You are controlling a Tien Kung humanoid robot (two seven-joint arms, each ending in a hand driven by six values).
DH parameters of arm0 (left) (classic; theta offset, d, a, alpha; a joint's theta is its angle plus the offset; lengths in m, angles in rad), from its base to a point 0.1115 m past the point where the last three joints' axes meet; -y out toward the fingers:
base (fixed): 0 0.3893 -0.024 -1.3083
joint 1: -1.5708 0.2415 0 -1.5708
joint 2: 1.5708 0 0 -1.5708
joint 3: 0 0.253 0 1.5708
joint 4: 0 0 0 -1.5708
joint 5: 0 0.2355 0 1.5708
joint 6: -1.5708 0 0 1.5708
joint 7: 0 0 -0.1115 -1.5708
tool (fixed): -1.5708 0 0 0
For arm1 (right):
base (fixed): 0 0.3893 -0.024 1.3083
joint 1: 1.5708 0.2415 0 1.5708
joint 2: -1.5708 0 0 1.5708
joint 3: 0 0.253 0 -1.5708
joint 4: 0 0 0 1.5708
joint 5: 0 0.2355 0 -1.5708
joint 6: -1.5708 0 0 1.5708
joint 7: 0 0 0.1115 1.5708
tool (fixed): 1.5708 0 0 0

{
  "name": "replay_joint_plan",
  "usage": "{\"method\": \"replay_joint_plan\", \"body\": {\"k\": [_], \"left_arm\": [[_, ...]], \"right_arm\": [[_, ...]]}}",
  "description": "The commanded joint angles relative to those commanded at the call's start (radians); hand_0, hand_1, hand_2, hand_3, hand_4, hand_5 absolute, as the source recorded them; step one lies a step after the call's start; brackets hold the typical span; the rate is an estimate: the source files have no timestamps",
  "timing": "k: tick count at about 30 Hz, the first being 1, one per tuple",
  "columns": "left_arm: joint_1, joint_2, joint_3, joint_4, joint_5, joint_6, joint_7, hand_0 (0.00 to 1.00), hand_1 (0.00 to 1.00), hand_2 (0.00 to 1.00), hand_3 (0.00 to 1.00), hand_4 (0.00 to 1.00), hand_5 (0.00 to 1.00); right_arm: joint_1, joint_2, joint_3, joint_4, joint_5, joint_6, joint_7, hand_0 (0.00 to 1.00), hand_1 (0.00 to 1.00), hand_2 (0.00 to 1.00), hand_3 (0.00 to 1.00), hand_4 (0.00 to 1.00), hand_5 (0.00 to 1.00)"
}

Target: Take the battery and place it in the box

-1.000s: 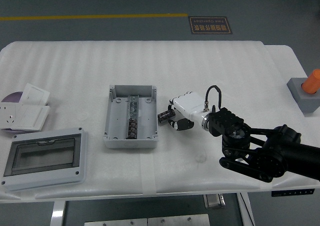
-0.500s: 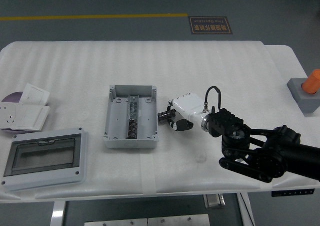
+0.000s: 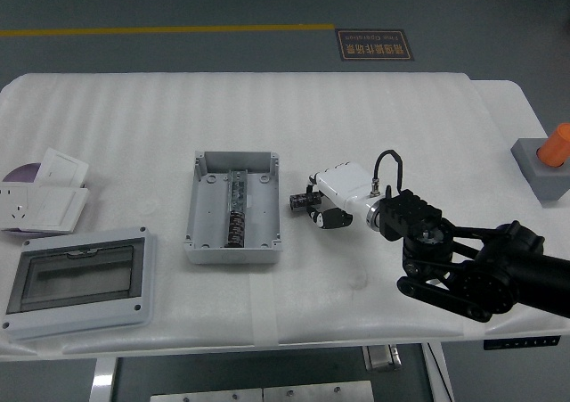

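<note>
Your white table (image 3: pixel 267 108), padded with ribbed foam, stretched across the middle of the head view. At its near left corner lay a grey lid with a clear window (image 3: pixel 78 279), flat and apart from the rest. Beside it toward the centre sat the box (image 3: pixel 233 208), an open grey enclosure with a dark rail of terminals running down its middle. Your right arm (image 3: pixel 499 273) came in from the lower right, black and jointed, and ended in the right hand (image 3: pixel 331 201), its white palm turned toward the box. The fingers were curled down around the battery (image 3: pixel 298 202), a small dark cylinder held just beside the box's right wall, outside it and not yet over the opening. Whether the battery touched the foam could not be told. On the far left lay white wall sockets (image 3: pixel 44 197) stacked on a purple disc (image 3: pixel 20 172). At the right edge stood a grey block (image 3: pixel 541 168) carrying an orange peg (image 3: pixel 557 143), well apart from your hand.
</note>
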Motion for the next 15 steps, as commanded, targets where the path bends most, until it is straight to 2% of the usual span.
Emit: {"method": "replay_joint_plan", "body": {"k": [2, 7, 15], "left_arm": [[0.0, 0.0, 0.0, 0.0, 0.0, 0.0, 0.0, 0.655, 0.675, 0.595, 0.598, 0.517, 0.629], [0.0, -0.001, -0.003, 0.0, 0.005, 0.0, 0.0, 0.655, 0.675, 0.595, 0.598, 0.517, 0.629], [0.0, -0.002, -0.005, 0.0, 0.009, -0.001, 0.001, 0.655, 0.675, 0.597, 0.598, 0.517, 0.628]], "right_arm": [[-0.002, -0.01, 0.016, 0.002, 0.001, 0.0, -0.001, 0.704, 0.616, 0.556, 0.681, 0.545, 0.441], [-0.009, -0.028, 0.063, 0.02, 0.006, -0.006, -0.002, 0.704, 0.616, 0.556, 0.681, 0.545, 0.441], [-0.016, -0.031, 0.087, 0.025, 0.011, -0.01, 0.003, 0.702, 0.616, 0.553, 0.679, 0.54, 0.443]]}}
